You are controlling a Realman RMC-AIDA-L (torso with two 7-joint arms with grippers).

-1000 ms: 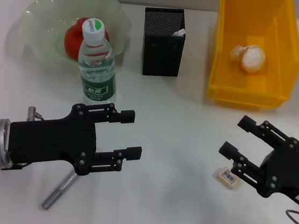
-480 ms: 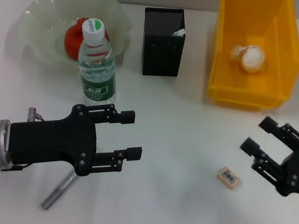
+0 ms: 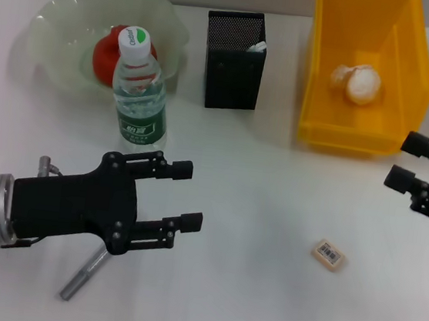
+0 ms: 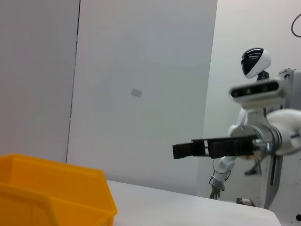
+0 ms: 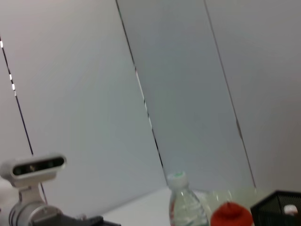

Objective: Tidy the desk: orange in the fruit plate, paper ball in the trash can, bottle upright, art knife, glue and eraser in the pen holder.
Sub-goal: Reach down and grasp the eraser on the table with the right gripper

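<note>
The orange (image 3: pixel 108 55) lies in the pale green fruit plate (image 3: pixel 59 27) at the back left. The water bottle (image 3: pixel 138 94) stands upright in front of the plate; it also shows in the right wrist view (image 5: pixel 186 203). The paper ball (image 3: pixel 357 82) lies in the yellow bin (image 3: pixel 357 134). A black mesh pen holder (image 3: pixel 235 50) holds something white. The eraser (image 3: pixel 329 253) lies on the table at front right. The silver art knife (image 3: pixel 85 271) lies partly under my open, empty left gripper (image 3: pixel 182 195). My right gripper (image 3: pixel 403 160) is open and empty at the right edge, well away from the eraser.
The white table (image 3: pixel 246 288) carries everything. The left wrist view shows the yellow bin's corner (image 4: pixel 51 195) and my right gripper (image 4: pixel 207 148) in the air.
My right gripper has moved up and to the right, away from the eraser, toward the frame's edge. The eraser stays on the table. The left arm has barely moved.
</note>
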